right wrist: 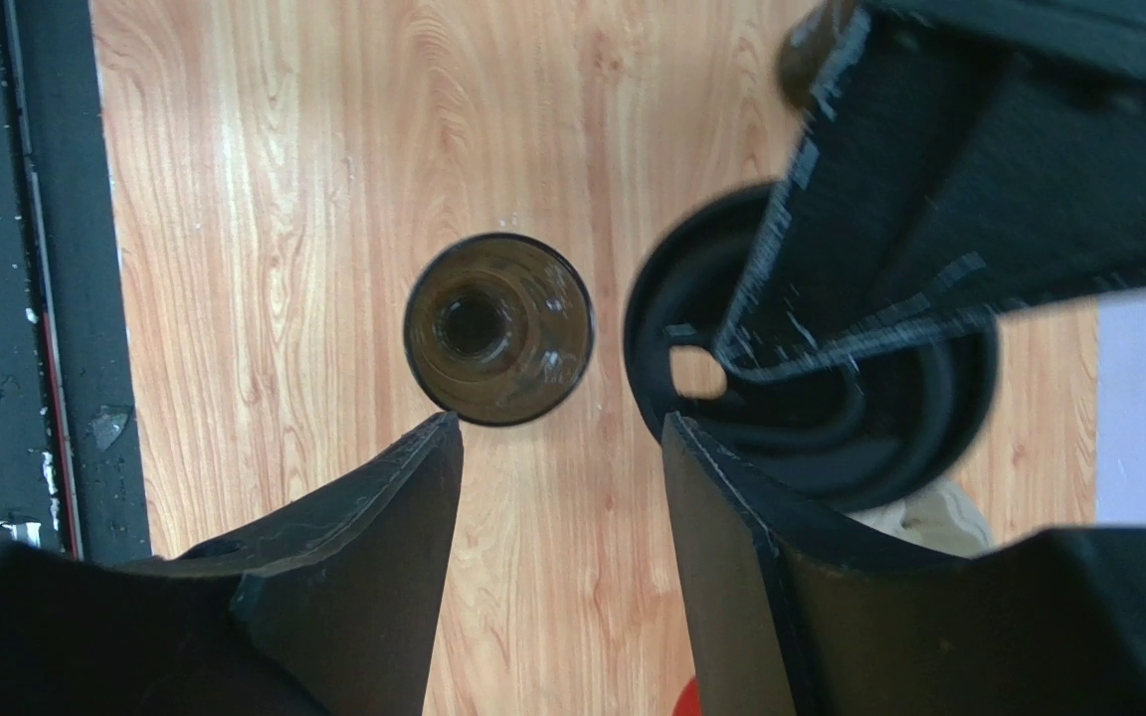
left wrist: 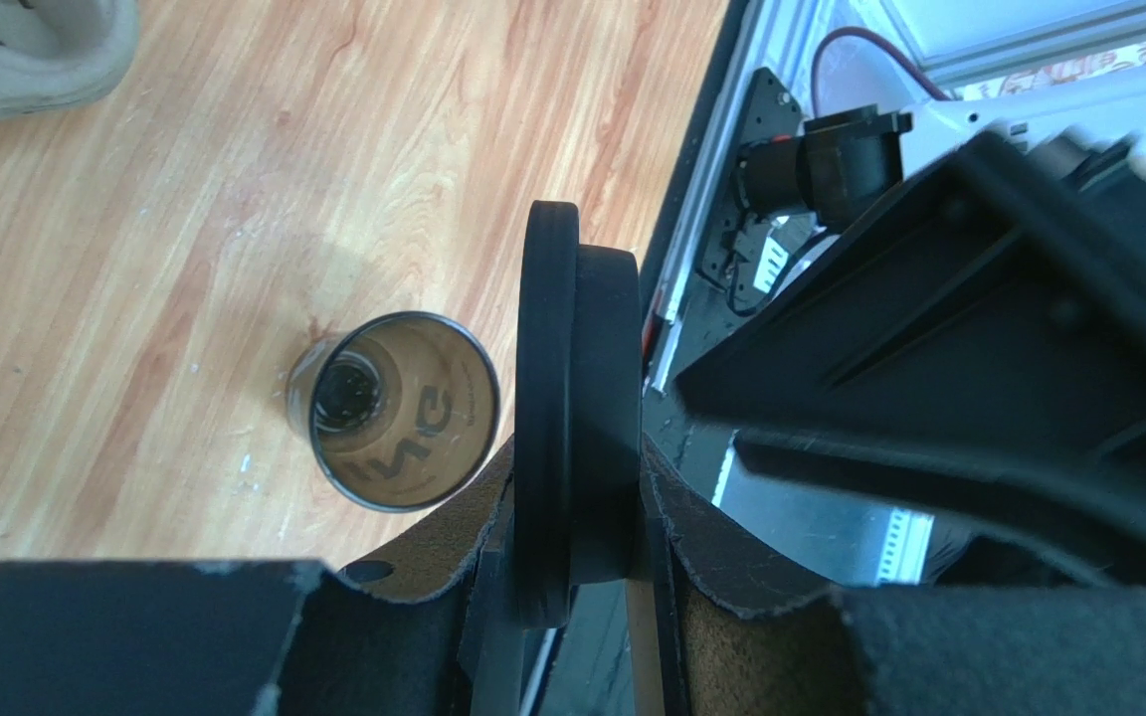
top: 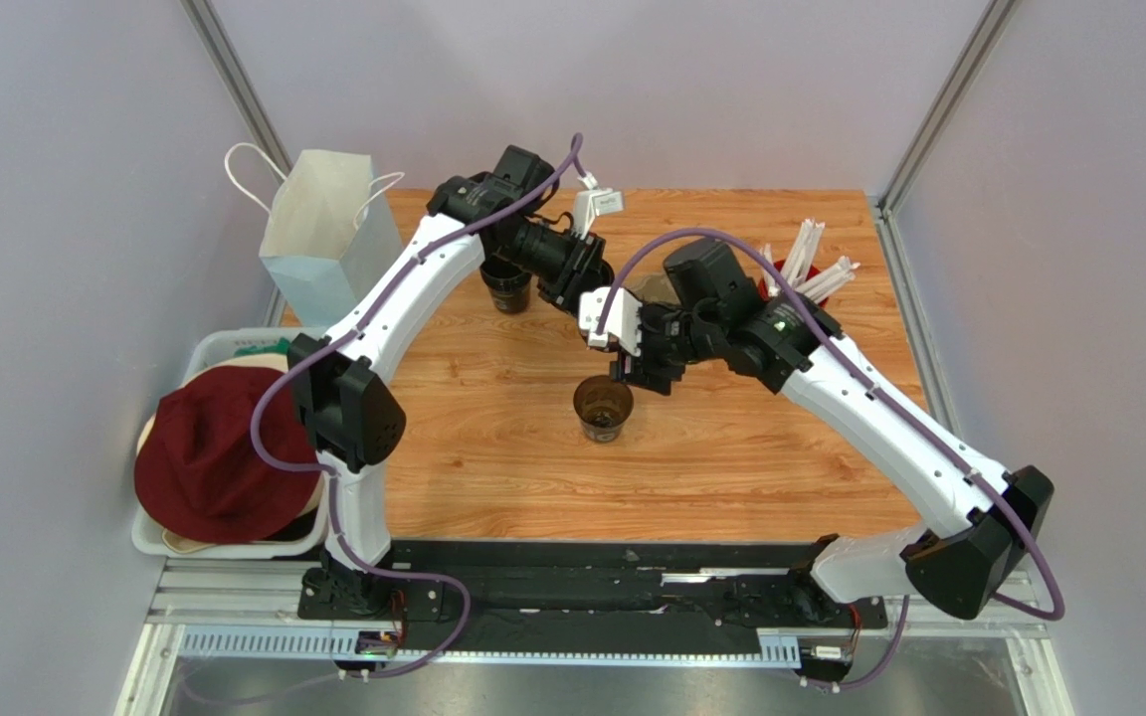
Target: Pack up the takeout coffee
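The takeout coffee cup stands open on the wooden table near its middle, see-through brown all over. In the left wrist view the cup shows beside the jaws. My left gripper is shut on the cup's round black lid, held edge-on between the pads. From above, the left gripper hovers behind the cup. My right gripper hangs just above and behind the cup. Its jaws stand open over bare wood. The lid shows to its right.
A white paper bag stands upright at the back left corner. A second cup sits under the left arm. A white bin with a dark red hat lies off the table's left edge. White sticks stand at the back right.
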`<action>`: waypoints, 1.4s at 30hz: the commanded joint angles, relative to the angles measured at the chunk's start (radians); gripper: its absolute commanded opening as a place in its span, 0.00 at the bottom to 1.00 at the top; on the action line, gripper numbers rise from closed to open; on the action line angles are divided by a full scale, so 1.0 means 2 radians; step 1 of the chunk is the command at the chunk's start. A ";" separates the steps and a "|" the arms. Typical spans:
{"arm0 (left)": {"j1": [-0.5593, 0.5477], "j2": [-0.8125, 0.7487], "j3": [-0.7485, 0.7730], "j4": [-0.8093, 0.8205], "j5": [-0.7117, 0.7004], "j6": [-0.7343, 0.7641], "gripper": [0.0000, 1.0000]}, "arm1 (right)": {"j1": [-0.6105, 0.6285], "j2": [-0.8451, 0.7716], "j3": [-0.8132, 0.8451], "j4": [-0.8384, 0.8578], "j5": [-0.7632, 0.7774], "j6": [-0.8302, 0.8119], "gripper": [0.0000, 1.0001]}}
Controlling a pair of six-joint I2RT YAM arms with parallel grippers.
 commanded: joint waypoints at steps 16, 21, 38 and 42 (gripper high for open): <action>-0.003 -0.041 -0.017 0.018 0.033 -0.019 0.27 | 0.029 0.025 0.017 0.036 0.030 -0.020 0.53; -0.003 -0.044 -0.018 0.019 0.035 -0.020 0.27 | 0.028 0.025 0.012 0.041 0.046 -0.026 0.53; -0.003 -0.054 -0.022 0.017 0.043 -0.016 0.27 | 0.025 0.025 -0.025 0.094 0.075 -0.017 0.35; -0.003 -0.053 -0.020 0.017 0.049 -0.016 0.27 | 0.024 0.028 -0.026 0.104 0.080 -0.014 0.29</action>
